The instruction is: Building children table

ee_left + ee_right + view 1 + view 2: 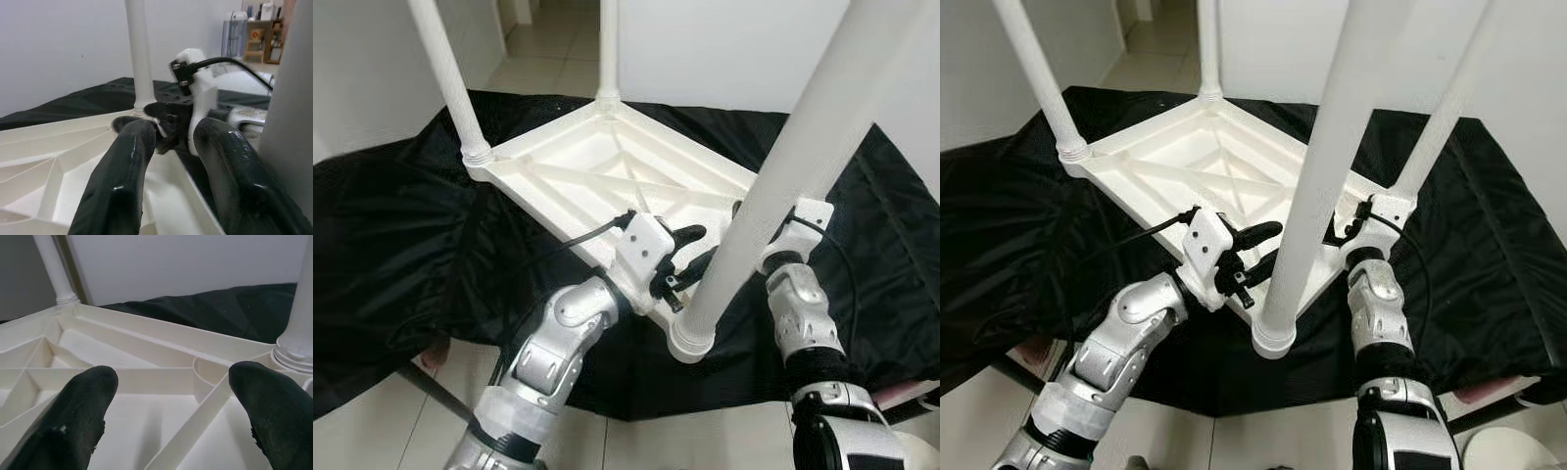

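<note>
Both arms reach up from the lower frame to the upturned white table (607, 162). Left gripper (690, 257) and right gripper (171, 396) hold their fingers spread, grasping nothing, beside the nearest leg (754, 211) at centre

No text, label, brand or number can be read anywhere in these views
</note>
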You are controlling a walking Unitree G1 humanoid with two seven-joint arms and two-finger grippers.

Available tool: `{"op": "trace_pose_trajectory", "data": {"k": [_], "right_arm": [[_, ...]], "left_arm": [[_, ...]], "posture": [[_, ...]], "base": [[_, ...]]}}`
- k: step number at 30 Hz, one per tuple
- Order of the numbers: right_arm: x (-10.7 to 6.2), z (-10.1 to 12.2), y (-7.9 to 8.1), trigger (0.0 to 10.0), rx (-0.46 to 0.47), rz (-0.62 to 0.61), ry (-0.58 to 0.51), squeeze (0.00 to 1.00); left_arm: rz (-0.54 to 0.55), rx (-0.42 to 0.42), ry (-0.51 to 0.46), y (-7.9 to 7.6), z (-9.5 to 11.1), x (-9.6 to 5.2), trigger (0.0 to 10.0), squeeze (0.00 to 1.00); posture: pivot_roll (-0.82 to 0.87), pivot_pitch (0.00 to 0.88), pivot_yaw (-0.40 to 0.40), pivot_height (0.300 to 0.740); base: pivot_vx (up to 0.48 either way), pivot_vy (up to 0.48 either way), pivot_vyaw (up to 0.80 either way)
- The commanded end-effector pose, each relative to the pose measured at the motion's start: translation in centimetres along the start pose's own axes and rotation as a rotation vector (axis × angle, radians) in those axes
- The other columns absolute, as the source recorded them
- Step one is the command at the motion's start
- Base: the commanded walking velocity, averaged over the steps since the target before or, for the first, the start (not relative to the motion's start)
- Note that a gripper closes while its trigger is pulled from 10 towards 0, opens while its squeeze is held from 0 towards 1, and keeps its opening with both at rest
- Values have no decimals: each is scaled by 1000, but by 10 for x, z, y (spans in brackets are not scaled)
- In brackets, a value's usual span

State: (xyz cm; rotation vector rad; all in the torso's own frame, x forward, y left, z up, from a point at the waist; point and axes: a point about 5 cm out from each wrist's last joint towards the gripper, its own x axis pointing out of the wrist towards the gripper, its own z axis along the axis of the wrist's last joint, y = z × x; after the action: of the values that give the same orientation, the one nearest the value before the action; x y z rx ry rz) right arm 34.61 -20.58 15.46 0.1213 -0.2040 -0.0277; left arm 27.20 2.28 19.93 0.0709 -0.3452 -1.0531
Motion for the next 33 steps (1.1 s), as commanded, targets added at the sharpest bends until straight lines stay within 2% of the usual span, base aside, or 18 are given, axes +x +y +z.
{"op": "trace_pose_trajectory", "data": {"k": [1,3,5,6,7,9,13,14,15,20,23,24,29,30,33], "right_arm": [[-7,-2,-1,10000,4,7,1,0],[-23,-3,-1,10000,-12,55,-4,0],[-23,-3,-1,10000,-12,55,-4,0],[-32,-1,-1,10000,-15,88,-9,0],[-32,-1,-1,10000,-15,88,-9,0],[-46,8,-5,10000,-18,138,-29,0],[-53,15,-9,10000,-28,146,-42,0],[-57,20,-14,10000,-35,143,-48,0],[-60,24,-17,10000,-46,149,-54,0],[-69,34,-22,10000,-60,164,-61,0],[-71,36,-23,10000,-69,168,-60,0],[-74,40,-25,10000,-80,168,-57,0],[-77,41,-26,10000,-83,165,-52,0],[-78,42,-26,10000,-83,167,-46,0],[-78,44,-25,10000,-92,176,-41,0]], "left_arm": [[-64,26,13,1,-2,-4,10000,0],[-92,48,51,7,-6,-14,10000,0],[-92,48,51,7,-6,-14,10000,0],[-126,58,78,9,-10,-19,10000,0],[-126,58,78,9,-10,-19,10000,0],[-201,54,145,11,-19,-28,10000,0],[-243,51,190,11,-26,-31,10000,16],[-276,51,216,10,-31,-34,10000,725],[-303,44,233,10,-35,-36,10000,1000],[-342,43,264,13,-40,-39,10000,1000],[-347,66,280,16,-42,-39,10000,1000],[-372,89,314,22,-47,-41,10000,1000],[-396,111,345,26,-50,-44,10000,1000],[-416,127,360,29,-52,-46,10000,0],[-458,148,399,34,-56,-48,10000,0]], "posture": [[61,63,8,740],[52,64,9,740],[52,64,9,740],[44,65,14,740],[44,65,14,740],[38,65,16,740],[29,64,18,740],[17,60,23,740],[15,59,24,740],[10,59,26,740],[1,57,28,740],[-4,58,30,740],[-8,54,32,740],[-9,54,33,740],[-12,56,35,740]], "base": [[0,0,0],[0,0,0],[0,0,0],[0,0,0],[0,0,0],[0,0,0],[0,0,0],[0,0,0],[0,0,0],[0,0,0],[0,0,0],[0,0,0],[0,0,0],[0,0,0],[0,0,0]]}}
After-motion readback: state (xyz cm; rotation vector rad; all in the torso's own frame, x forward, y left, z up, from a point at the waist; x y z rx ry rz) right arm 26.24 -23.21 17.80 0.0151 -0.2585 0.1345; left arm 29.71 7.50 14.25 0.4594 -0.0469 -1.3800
